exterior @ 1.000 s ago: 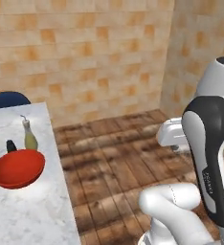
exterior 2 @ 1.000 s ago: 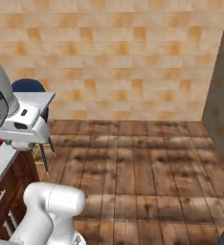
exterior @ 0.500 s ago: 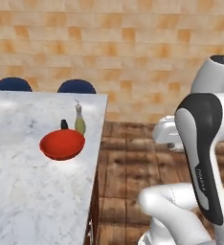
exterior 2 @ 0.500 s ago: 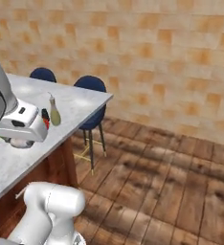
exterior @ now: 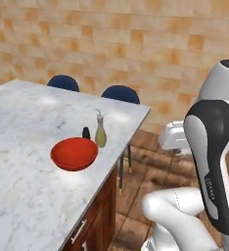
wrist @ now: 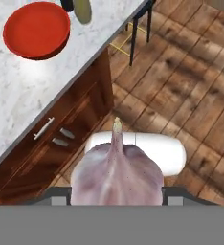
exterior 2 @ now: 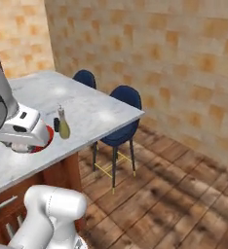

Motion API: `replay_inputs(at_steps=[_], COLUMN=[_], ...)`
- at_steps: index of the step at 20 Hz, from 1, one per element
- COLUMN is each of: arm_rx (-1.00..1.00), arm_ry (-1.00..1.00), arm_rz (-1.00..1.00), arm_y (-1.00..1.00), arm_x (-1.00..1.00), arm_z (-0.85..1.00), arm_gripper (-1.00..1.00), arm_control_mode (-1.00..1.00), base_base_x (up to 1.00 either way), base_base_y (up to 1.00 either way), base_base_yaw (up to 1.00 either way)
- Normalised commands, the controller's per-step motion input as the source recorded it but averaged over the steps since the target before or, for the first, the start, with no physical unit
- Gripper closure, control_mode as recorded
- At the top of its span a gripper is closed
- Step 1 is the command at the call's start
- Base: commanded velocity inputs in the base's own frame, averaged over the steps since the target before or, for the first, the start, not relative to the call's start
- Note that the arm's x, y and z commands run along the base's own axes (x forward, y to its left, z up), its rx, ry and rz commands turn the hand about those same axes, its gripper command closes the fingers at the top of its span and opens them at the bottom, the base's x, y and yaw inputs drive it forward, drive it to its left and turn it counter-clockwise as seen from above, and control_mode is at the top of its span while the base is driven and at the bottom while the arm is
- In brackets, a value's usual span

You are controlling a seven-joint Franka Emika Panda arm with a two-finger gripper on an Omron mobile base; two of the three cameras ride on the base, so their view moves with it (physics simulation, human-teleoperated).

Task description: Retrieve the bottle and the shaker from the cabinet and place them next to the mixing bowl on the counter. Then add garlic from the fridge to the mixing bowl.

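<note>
Garlic (wrist: 116, 172) sits clamped in the gripper (wrist: 116, 191), above the floor beside the tabletop (wrist: 18, 105). Farther off, mixing bowl (wrist: 36, 29) waits by bottle (exterior: 101, 133) and shaker (exterior: 86, 132); an early release would miss the bowl.

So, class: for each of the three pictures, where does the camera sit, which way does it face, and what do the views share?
Left base view: behind the arm, looking over the counter; white arm at right.
Right base view: looks along the counter's edge toward two blue chairs; arm at left.
Hand view: looks down past the held garlic at counter edge and floor.
Shared by all: mixing bowl, bottle and shaker.
</note>
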Motion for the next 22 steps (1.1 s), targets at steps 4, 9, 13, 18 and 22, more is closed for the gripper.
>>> replay_inputs(at_steps=[4,9,13,18,22], arm_rx=[0.0,0.0,0.0,0.0,0.0], arm_ry=[0.0,0.0,0.0,0.0,0.0], arm_rz=[0.0,0.0,0.0,0.0,0.0], arm_y=[0.0,0.0,0.0,0.0,0.0], arm_x=[0.0,0.0,0.0,0.0,0.0], arm_z=[0.0,0.0,0.0,0.0,0.0], arm_gripper=[1.0,1.0,1.0,1.0,1.0], arm_control_mode=[1.0,1.0,1.0,1.0,1.0], base_base_x=[0.46,-0.02,0.33,0.38,0.55], base_base_y=[0.0,0.0,-0.39,-0.72,-0.12], base_base_yaw=[0.74,0.79,0.66,0.3,0.28])
